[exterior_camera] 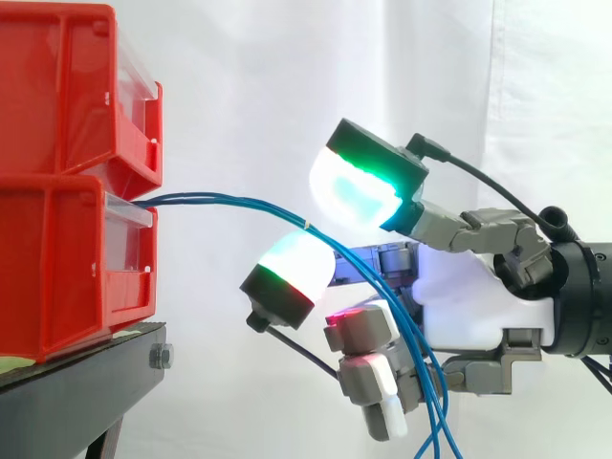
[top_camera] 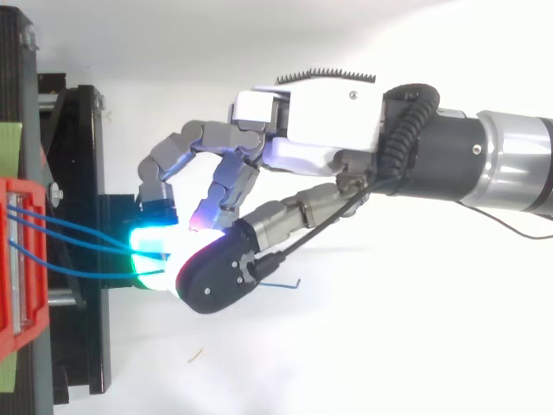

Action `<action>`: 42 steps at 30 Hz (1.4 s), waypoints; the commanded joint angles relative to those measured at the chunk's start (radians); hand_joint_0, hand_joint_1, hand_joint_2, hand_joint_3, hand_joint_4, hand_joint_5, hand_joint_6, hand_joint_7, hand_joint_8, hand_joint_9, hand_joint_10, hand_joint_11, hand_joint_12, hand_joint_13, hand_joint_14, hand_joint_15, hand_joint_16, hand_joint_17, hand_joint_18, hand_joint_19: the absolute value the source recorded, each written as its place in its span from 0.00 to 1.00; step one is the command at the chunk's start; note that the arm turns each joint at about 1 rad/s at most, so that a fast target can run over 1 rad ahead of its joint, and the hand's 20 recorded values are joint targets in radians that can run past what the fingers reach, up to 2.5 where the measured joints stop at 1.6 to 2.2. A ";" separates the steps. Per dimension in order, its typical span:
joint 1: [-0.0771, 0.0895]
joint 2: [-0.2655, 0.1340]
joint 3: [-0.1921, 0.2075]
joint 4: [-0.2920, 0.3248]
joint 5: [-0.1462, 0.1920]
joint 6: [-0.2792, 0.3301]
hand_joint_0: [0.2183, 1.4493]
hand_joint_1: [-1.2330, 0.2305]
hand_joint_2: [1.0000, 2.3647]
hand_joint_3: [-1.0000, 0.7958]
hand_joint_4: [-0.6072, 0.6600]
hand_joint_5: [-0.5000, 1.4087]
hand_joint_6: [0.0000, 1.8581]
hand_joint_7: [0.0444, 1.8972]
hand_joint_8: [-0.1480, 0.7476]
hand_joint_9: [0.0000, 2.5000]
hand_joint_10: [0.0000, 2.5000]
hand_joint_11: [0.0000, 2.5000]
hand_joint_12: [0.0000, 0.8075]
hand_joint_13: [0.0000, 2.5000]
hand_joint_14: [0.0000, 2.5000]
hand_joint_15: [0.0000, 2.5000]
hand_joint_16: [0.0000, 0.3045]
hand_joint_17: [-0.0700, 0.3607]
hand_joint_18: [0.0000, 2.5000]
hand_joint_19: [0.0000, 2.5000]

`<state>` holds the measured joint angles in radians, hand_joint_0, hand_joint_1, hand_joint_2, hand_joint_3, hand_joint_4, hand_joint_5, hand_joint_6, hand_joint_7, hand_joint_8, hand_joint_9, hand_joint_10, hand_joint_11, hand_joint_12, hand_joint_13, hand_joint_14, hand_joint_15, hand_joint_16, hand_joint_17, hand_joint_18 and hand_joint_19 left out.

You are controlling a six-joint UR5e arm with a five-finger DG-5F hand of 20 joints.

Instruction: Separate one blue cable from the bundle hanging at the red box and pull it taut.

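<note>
A few thin blue cables point(exterior_camera: 239, 203) leave the front of the lower red bin point(exterior_camera: 57, 277) and arc right and downward, slack, past my hand point(exterior_camera: 469, 296). They run through the narrow gap between two outstretched glowing fingertips point(exterior_camera: 359, 182), one above and one below, and a sliver of space still shows between those pads. From there the cables drop in front of the palm and hang out of the frame's bottom edge. In the top view the cables point(top_camera: 78, 233) fan from the bin point(top_camera: 17, 259) to the pads of the hand point(top_camera: 320, 130). The other fingers are curled low.
A second red bin point(exterior_camera: 57, 96) sits on top of the lower one. Both rest on the black stand point(exterior_camera: 86, 373) at the left. The white curtain is behind everything, and open space lies to the right of the stand.
</note>
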<state>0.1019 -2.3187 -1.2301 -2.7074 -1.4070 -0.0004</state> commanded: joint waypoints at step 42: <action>0.001 -0.001 -0.002 -0.003 -0.001 -0.007 0.26 0.41 0.00 0.28 0.49 0.20 0.47 0.54 0.56 0.50 0.01 0.41 0.47 0.49 0.01 0.30 0.14 0.39 0.43 0.29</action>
<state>0.1028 -2.3192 -1.2314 -2.7100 -1.4082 -0.0069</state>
